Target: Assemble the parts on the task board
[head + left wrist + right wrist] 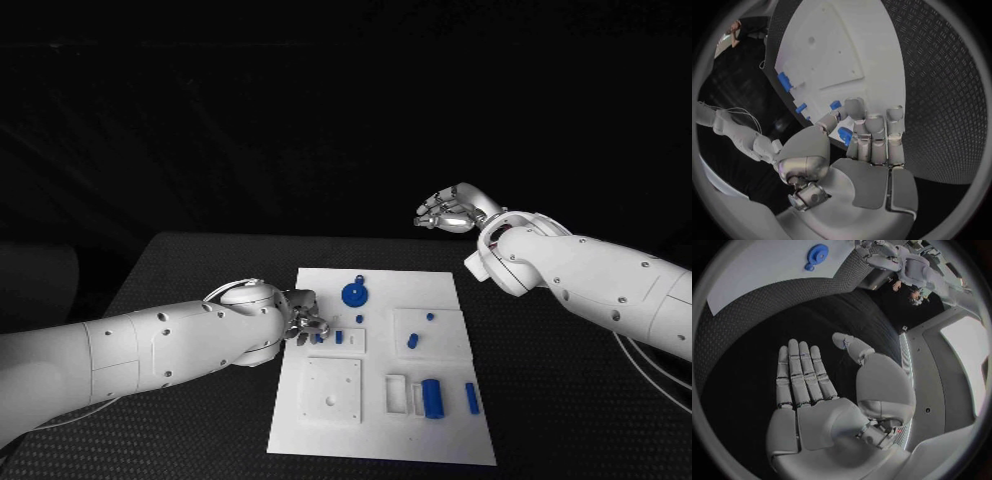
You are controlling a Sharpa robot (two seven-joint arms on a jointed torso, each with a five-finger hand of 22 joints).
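Observation:
The white task board (378, 440) lies mid-table. My left hand (300, 322) hovers low over its left edge, fingers curled. A small blue part (845, 135) sits in the gap between thumb and fingers (873, 135); whether it is pinched I cannot tell. A second small blue part (339, 337) stands just beside it. A blue disc (355, 294) lies near the far edge. Two small blue pieces (413, 341) sit right of centre. A blue cylinder (430, 396) and a blue bar (472, 398) lie near the front. My right hand (450, 212) is raised beyond the board, palm flat, holding nothing.
A white square block with a hole (332, 390) sits on the board's near left. The black table (188, 270) stretches on both sides of the board. A cable (656, 385) trails under my right arm.

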